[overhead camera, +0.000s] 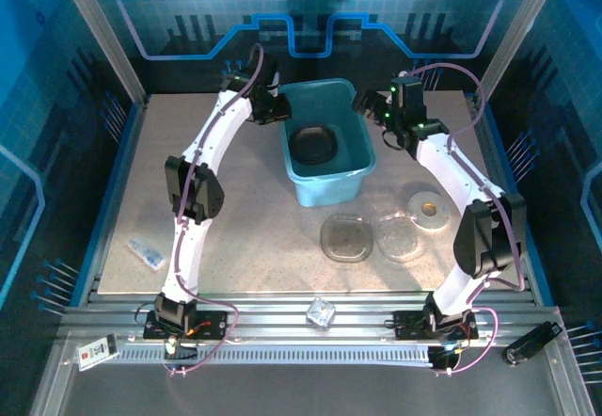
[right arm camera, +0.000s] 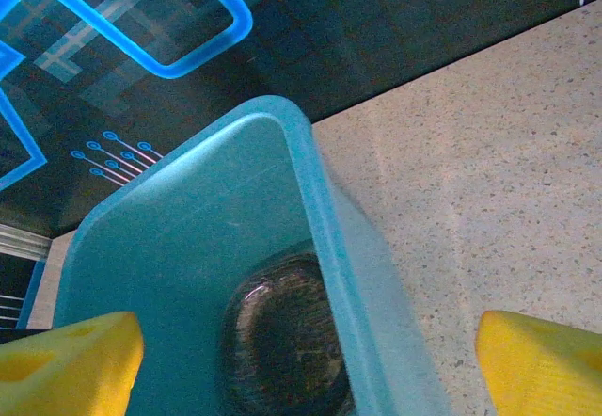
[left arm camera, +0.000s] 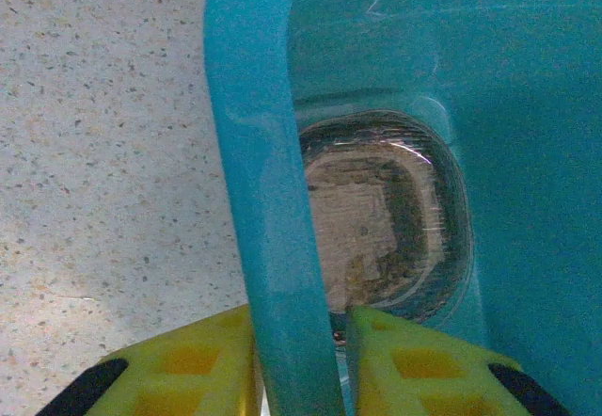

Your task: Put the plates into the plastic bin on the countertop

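On the bench (overhead camera: 235, 218), the teal plastic bin (overhead camera: 331, 186) is clamped at its left wall by the left fingers (left arm camera: 188, 364); the right fingers (right arm camera: 541, 364) are spread apart.

The plastic bin (overhead camera: 334, 186) in the upper middle of the frame is smooth teal plastic with a soft shine. The plates (overhead camera: 346, 238) below it look like thin, glossy, see-through plastic. The counter (overhead camera: 245, 237) is matt, speckled beige. The rails (overhead camera: 282, 314) at the bottom are ribbed bare metal.
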Controlling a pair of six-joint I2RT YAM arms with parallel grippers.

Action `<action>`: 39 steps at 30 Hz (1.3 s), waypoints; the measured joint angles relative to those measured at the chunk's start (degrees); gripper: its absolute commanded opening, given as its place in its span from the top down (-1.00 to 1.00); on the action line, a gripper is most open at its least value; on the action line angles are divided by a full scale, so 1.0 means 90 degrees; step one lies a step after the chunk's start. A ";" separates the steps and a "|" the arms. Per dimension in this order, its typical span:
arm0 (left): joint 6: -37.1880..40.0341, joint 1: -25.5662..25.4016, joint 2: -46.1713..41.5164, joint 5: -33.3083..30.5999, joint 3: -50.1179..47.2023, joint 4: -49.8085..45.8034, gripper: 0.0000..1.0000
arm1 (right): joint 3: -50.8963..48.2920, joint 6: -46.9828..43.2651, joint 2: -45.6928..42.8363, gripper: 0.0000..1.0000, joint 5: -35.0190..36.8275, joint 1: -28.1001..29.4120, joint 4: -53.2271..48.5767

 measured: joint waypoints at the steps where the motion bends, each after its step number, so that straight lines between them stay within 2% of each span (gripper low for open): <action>1: 0.0049 0.0027 0.0000 0.0022 0.0017 -0.0022 0.40 | 0.0000 -0.0027 -0.0007 -0.85 -0.0002 -0.0010 -0.0041; 4: 0.0170 0.0075 0.0000 0.0090 0.0073 -0.0053 0.22 | -0.0010 -0.0095 -0.0027 -0.85 -0.0005 -0.0034 -0.0155; 8: 0.0306 0.0097 0.0000 0.0119 0.0104 -0.0051 -0.21 | -0.0214 -0.0206 -0.0226 -0.83 0.0039 -0.0034 -0.0398; 12: 0.0333 0.0097 -0.0036 0.0117 0.0095 -0.0041 -0.38 | -0.0403 -0.0216 -0.0568 -0.82 0.0153 -0.0056 -0.0899; 17: 0.0330 0.0097 -0.0622 0.0112 -0.0563 0.0274 -0.43 | -0.0695 -0.0007 -0.1098 -0.79 0.0155 -0.0070 -0.1647; 23: 0.0284 0.0124 -0.2178 0.0117 -0.2523 0.1144 -0.47 | -0.1753 0.0374 -0.2234 -0.71 0.0185 0.0039 -0.2424; 31: 0.0109 0.0206 -0.3900 0.0260 -0.4923 0.2130 -0.45 | -0.2997 0.0937 -0.3519 -0.65 0.0386 0.0860 -0.3096; 39: -0.0408 0.0231 -0.5518 0.0503 -0.7548 0.2800 -0.41 | -0.3803 0.1292 -0.4303 -0.63 0.0695 0.1598 -0.3213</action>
